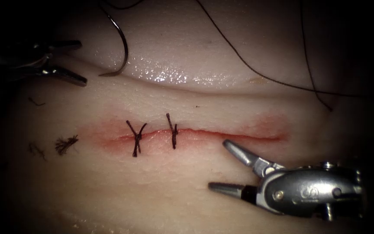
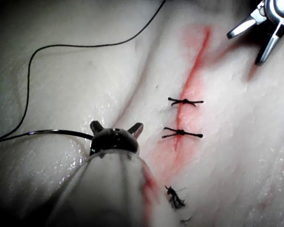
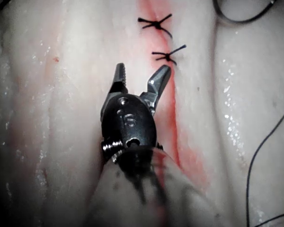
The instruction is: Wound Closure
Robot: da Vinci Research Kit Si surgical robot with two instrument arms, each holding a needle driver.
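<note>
Pale, glistening tissue [image 1: 187, 186] fills the field, wet and soft-looking, with the cut [image 1: 221, 135] running across it and red fluid [image 1: 109, 134] staining its edges. Two tied stitches [image 1: 137, 138] already cross the cut, just ahead of the right tool [image 1: 221, 167]. That tool sits on the near side of the cut with its jaws spread wide and nothing between them. The left tool [image 1: 76, 60] waits at the far left, jaws also apart, holding nothing.

And the needle [image 1: 120, 47]? It lies loose on the tissue just beside the left tool's tips, not in the tissue as far as I can see, its point resting near the wet fold. The wrist view shows the needle [image 2: 52, 133] reaching right up to the left tool [image 2: 116, 127], though I can't tell whether they touch. It looks thin, stiff and slick, so I'd judge it likely to swivel unless gripped squarely on the body of the curve, away from the point.

The thread [image 1: 256, 69] trails from it in long, slack loops across the far side, limp and easy to snag. Frayed cut ends of thread [image 1: 66, 144] lie left of the stitches, well apart from the right tool. Nothing blocks the open stretch of cut.
</note>
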